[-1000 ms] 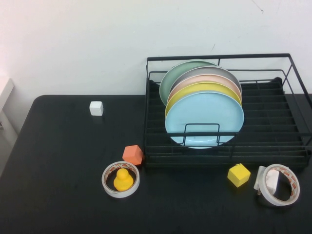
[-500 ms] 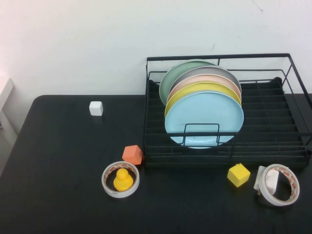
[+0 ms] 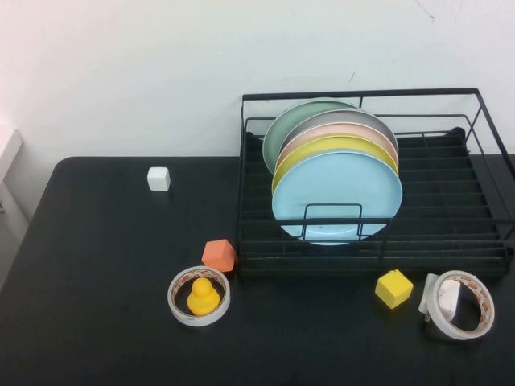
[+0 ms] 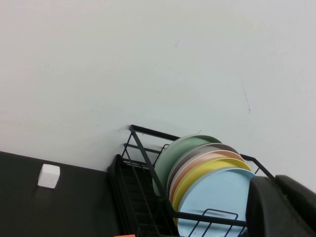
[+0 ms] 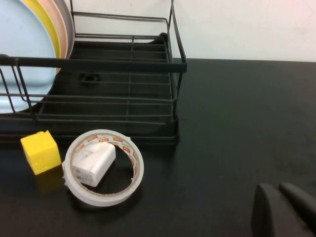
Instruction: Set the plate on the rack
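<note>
Near the right claw (image 5: 277, 190), a tape roll (image 5: 106, 198) rings a white plug (image 5: 91, 163) on the desk (image 5: 237, 138), with a yellow cube (image 5: 41, 151) just beside it. A white cube (image 4: 49, 176) lies well apart from the left claw (image 4: 276, 197).

High camera is looking down at the black table (image 3: 105, 322); both wrist cameras are sharing the black wire rack (image 3: 451, 205) (image 4: 133, 187) (image 5: 148, 64).

Setting: robot test bench, lab-type rather than a home kitchen. Evidence: matte black desk (image 3: 105, 265) against a bare white wall (image 3: 161, 72); black wire rack (image 3: 370, 201) of coloured plates standing amid unrelated props: foam-like blocks, tape rolls (image 3: 199, 295), a yellow toy duck (image 3: 203, 297).
</note>
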### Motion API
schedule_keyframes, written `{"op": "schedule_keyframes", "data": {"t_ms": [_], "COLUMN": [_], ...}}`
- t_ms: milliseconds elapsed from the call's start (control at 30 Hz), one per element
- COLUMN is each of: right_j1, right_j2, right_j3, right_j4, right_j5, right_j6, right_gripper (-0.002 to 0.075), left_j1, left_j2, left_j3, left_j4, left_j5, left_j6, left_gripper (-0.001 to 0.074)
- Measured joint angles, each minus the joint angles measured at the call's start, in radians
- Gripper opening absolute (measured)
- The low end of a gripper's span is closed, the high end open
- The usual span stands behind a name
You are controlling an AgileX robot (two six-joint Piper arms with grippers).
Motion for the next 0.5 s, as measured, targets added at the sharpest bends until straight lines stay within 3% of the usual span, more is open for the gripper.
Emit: {"op": "schedule_keyframes", "data": {"t_ms": [333,433,500], "right_j1": [0.0,0.0,0.0], "right_j2": [0.0,0.0,0.0], "right_j3": [0.0,0.0,0.0], "right_j4": [-0.002,-0.002,-0.002], "right_j5": [0.001,0.001,0.001], "right_j6": [0.0,0.0,0.0], "right_gripper": [-0.0002,-0.0002,-0.0002], "left_j1": [0.0,0.0,0.017], "left_j2": [0.0,-0.001,-0.001], "left_j3": [0.0,0.021,0.058], "left_j4": [0.0,0.007,0.115], "left_j5": [-0.061,-0.076,-0.078], "left_j6": [0.0,-0.11,-0.253], "left_gripper": [-0.0002,-0.0002,-0.0002]}}
